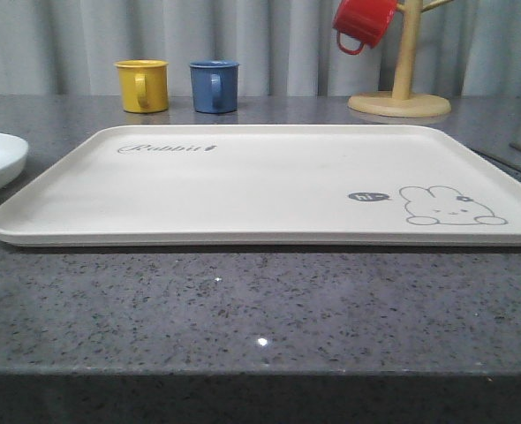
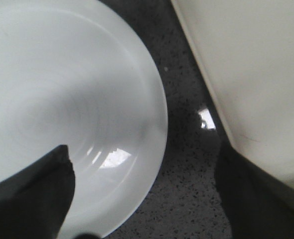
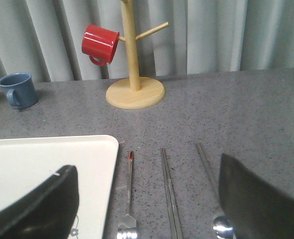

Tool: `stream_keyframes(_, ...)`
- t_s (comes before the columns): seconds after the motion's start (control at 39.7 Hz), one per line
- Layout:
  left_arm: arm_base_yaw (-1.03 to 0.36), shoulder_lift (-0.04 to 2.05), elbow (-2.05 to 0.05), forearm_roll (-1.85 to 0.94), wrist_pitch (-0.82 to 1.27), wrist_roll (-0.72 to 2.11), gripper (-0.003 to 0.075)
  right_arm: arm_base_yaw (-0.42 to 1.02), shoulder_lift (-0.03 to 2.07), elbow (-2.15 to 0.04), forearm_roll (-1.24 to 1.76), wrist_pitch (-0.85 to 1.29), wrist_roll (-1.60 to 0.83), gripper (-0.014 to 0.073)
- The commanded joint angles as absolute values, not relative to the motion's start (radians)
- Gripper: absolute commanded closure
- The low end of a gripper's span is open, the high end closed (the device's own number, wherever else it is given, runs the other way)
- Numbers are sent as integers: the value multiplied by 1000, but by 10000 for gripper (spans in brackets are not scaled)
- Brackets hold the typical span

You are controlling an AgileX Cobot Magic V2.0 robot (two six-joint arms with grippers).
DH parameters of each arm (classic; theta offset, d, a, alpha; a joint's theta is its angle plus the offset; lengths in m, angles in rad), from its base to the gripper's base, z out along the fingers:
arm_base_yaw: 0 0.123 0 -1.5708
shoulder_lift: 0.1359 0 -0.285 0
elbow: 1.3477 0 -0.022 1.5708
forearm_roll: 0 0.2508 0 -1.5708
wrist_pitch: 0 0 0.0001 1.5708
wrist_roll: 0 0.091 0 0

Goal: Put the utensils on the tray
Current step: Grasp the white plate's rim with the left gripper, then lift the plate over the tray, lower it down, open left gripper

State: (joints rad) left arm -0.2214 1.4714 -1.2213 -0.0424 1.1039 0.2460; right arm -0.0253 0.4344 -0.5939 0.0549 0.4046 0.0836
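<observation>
Left pincer (image 2: pixel 142 199) released astride the plate (image 2: pixel 62 99) rim; right pincer (image 3: pixel 149 199) released, fork (image 3: pixel 128 199) and chopsticks (image 3: pixel 170 199) between its fingers.

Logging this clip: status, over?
Left claw open over plate beside tray. Right claw open above fork, chopsticks, spoon. Tray bare, nothing blocking.
</observation>
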Motion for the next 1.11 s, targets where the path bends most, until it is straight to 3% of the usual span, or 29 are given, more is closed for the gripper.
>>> stream_keyframes(0.0,-227,1482,-1254,-53,1129,253,254,-31,445,-630,57,321,76,-8)
stream_keyframes(0.4,-227,1561,-1254,-53,1132,281,422,-31,445,-630,57,321,76,-8)
stream_keyframes(0.63,-227,1586,-1254,-53,1132,292,580,-31,445,-630,57,321,76,-8)
stream_keyframes(0.81,-227,1604,-1254,-53,1137,292,593,-31,445,-630,57,322,76,-8)
stream_keyframes(0.93,-227,1585,-1263,-53,1137,294,738,-31,445,-630,57,323,76,-8)
stream_keyframes(1.08,-233,1532,-1321,-51,1139,297,738,-31,445,-630,57,325,76,-8)
